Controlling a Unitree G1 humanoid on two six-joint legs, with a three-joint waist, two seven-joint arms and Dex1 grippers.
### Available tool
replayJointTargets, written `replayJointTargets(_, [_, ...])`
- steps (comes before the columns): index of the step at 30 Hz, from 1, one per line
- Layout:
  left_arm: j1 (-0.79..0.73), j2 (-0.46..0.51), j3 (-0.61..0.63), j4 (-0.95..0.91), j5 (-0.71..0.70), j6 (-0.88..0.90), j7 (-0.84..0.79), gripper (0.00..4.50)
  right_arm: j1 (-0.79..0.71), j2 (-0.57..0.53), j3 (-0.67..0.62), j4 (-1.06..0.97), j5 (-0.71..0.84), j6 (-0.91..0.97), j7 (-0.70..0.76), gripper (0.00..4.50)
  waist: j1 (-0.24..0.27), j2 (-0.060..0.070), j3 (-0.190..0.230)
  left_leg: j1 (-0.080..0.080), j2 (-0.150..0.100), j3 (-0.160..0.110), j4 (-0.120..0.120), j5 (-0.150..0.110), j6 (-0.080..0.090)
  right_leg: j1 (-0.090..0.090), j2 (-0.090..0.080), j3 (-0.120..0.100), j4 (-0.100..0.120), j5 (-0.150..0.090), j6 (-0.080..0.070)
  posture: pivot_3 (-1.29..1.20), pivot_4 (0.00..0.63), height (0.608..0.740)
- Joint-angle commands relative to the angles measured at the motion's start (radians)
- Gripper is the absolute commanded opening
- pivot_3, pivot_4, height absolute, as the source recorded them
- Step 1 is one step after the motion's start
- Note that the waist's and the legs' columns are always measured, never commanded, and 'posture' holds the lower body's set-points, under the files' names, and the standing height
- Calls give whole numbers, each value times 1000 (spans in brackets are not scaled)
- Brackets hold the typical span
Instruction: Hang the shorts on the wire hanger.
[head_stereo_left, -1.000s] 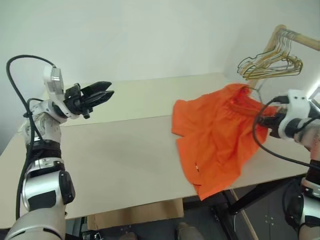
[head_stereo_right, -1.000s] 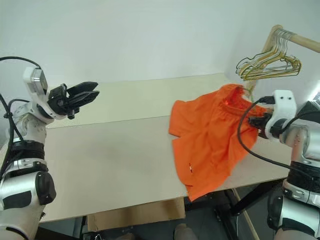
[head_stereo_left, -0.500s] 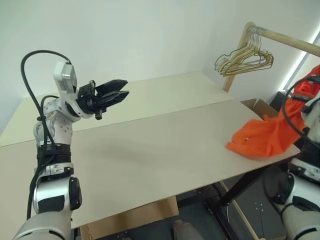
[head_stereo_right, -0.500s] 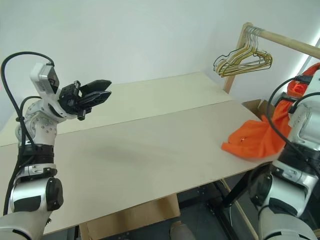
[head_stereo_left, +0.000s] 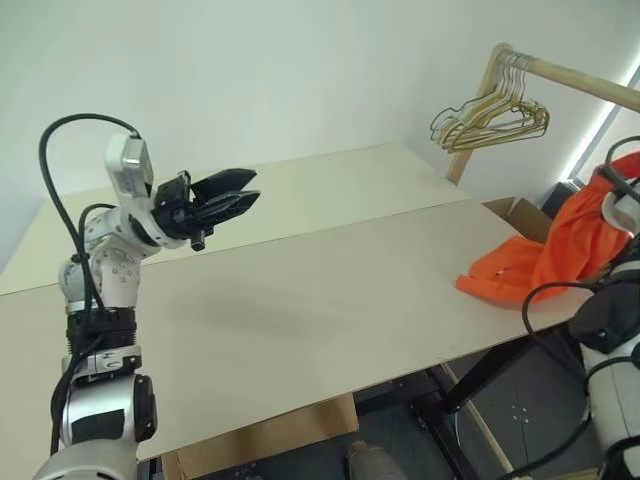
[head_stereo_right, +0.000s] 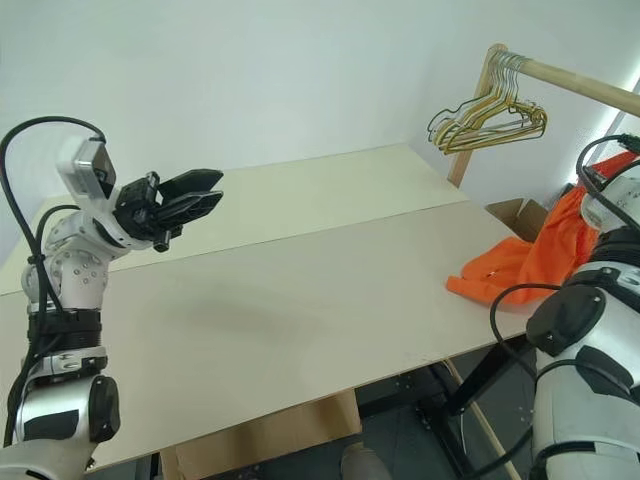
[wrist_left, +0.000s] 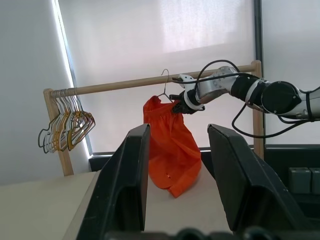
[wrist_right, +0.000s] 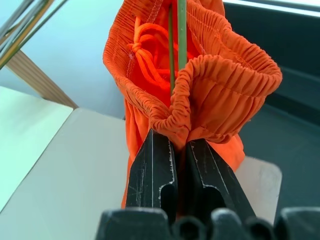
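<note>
The orange shorts (head_stereo_left: 530, 265) hang at the table's far right corner, their lower end resting on the tabletop. My right gripper (wrist_right: 175, 142) is shut on the gathered waistband, pinching it together with the thin wire hanger (wrist_right: 181, 30) that runs up through the waist opening. From the left wrist view the right gripper (wrist_left: 177, 106) holds the shorts (wrist_left: 172, 150) just under the wooden rail (wrist_left: 125, 85), the hanger's hook rising beside that rail. My left gripper (head_stereo_left: 235, 190) is open and holds nothing, raised above the table's left part, far from the shorts.
A wooden rail (head_stereo_left: 570, 75) at the back right carries a bunch of spare wire hangers (head_stereo_left: 495, 118). An open cardboard box (head_stereo_left: 515, 215) stands behind the table's right end. The long pale table (head_stereo_left: 300, 300) spans the view, and a cardboard box (head_stereo_left: 260, 435) sits under it.
The view has swung to the right. My right gripper has carried the shorts off the middle of the table, right and up toward the rail. The left gripper stays open.
</note>
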Motion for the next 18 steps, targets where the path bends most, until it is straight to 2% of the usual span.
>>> replayJointTargets(1, [6,13,5,-39,-19,2,20,1991,-37,-23,-16,5,50,-28,-35,16,1,0,0,0,0,0,0,0,0,0,0,0,0,0,0,-133,0,740])
replayJointTargets(7, [4,3,-8,-37,-17,-7,30,1991,-6,-34,80,20,32,-24,5,16,5,0,0,0,0,0,0,0,0,0,0,0,-1,0,0,-139,0,740])
replayJointTargets(11, [1,1,-14,-35,-18,-8,34,1991,15,-32,123,-3,27,-46,8,1341,5,0,0,0,0,0,0,0,0,0,0,0,-1,0,0,-139,0,740])
replayJointTargets(18, [9,3,-15,-43,-25,-5,40,1991,46,-34,117,-62,49,-41,-25,3672,8,0,0,0,0,0,0,0,0,0,0,0,-1,0,0,-133,0,740])
